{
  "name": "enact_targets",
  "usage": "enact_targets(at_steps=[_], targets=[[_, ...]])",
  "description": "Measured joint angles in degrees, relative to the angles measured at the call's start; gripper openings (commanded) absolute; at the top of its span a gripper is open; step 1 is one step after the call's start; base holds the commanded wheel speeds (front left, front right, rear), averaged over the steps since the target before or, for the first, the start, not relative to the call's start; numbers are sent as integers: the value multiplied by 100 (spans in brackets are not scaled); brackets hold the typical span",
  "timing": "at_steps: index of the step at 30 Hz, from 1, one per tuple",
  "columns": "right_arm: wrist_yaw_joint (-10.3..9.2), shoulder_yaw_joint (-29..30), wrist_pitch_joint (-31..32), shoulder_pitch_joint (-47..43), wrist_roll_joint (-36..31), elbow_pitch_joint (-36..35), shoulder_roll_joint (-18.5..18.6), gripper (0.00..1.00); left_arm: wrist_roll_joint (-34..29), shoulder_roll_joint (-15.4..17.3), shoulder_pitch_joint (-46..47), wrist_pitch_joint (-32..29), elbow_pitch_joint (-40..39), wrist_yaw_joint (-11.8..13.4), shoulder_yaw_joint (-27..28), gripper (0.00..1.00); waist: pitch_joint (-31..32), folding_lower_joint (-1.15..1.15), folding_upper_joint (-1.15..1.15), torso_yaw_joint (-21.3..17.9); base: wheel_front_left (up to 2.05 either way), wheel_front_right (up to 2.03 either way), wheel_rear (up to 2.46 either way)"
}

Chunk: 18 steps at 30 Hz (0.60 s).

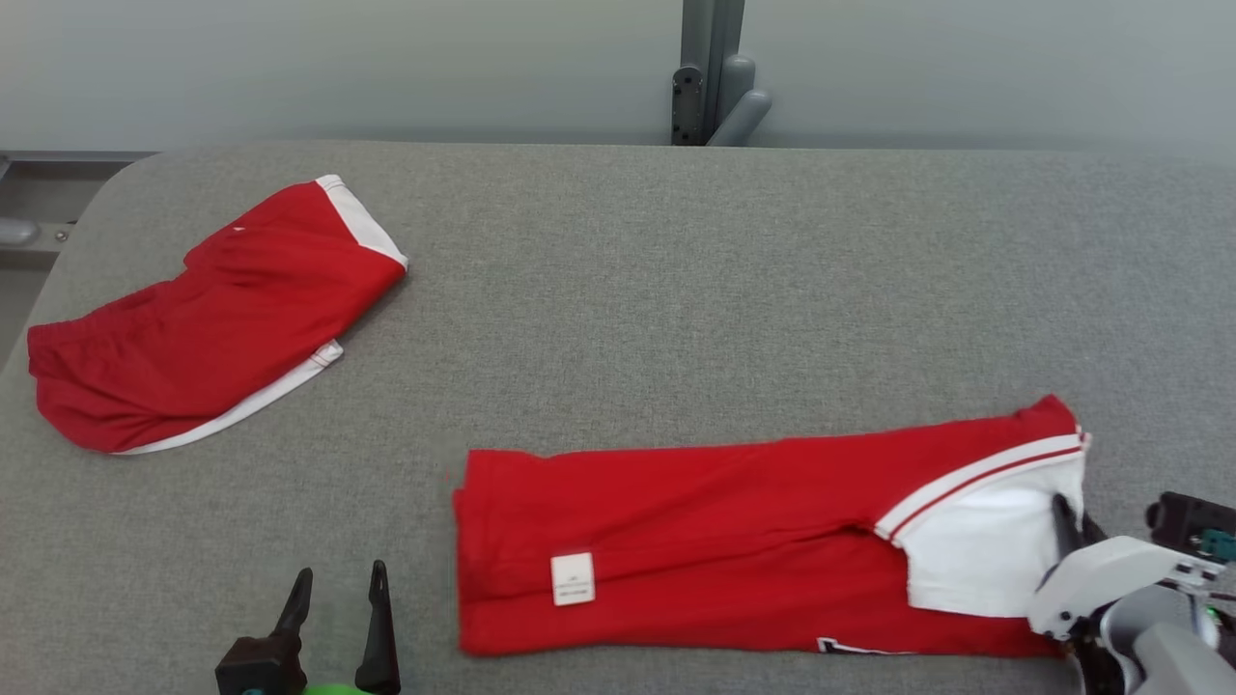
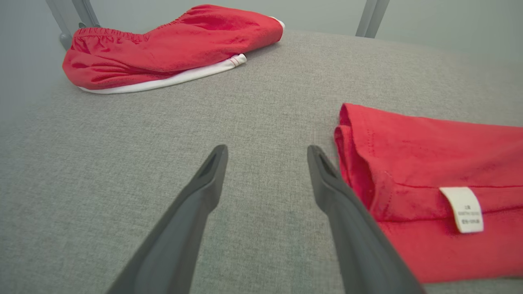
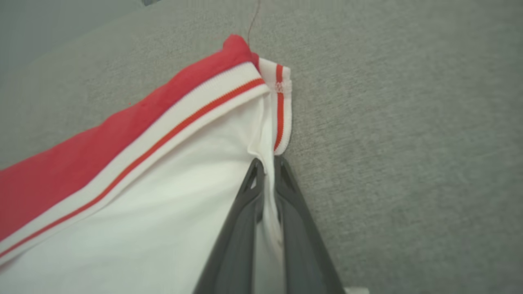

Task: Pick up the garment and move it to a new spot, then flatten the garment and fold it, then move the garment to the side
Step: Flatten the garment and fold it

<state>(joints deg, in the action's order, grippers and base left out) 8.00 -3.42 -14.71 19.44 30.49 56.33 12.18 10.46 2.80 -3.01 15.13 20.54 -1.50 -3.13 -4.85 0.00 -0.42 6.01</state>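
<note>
Garment [image 1: 734, 541] lies folded lengthwise on the near right of the tabletop [image 1: 676, 270]. My right pincer [image 3: 267, 163] is clamped on just the thin edge of the white sleeve [image 3: 163, 212], so I worry a pull slips it free or drags the fold open; my left pincer [image 1: 340, 579] stands apart, holding nothing, near its left end.

Left gripper [image 1: 341, 569] — near edge of table [image 1: 676, 290], fingers spread wide, empty. Right gripper [image 3: 267, 161] — near right corner, fingers pinched tight on white hem of garment [image 3: 163, 196].
</note>
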Motion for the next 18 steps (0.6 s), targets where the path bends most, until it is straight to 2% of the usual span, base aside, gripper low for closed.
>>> enact_targets(at_steps=[3, 6, 8, 13, 18], targets=[[-32, 408, -35, 25, -83, 119, 186, 0, 1, 1, 6, 0, 2, -9, -27, 100, 8, 0, 0, -8, 0, 0, 0], [-45, 953, -34, -36, -437, -142, 281, 0, 31, 1, 3, 0, 19, -20, -49, 100, 36, 0, 0, -51, 0, 0, 0], [-46, 1049, -34, -108, -593, -377, 172, 0, 56, 1, -3, 0, 21, -20, -65, 100, 59, 0, 0, -95, 0, 0, 0], [-51, 426, -34, -285, -617, -1146, -185, 0, 57, 2, -15, 0, -14, -98, -179, 100, 89, 0, 0, -291, 0, 0, 0], [-52, -400, 27, -636, -237, -1933, -164, 0, 191, 0, 10, 0, -112, -97, -434, 100, 116, 0, 0, -508, 0, 0, 0]])
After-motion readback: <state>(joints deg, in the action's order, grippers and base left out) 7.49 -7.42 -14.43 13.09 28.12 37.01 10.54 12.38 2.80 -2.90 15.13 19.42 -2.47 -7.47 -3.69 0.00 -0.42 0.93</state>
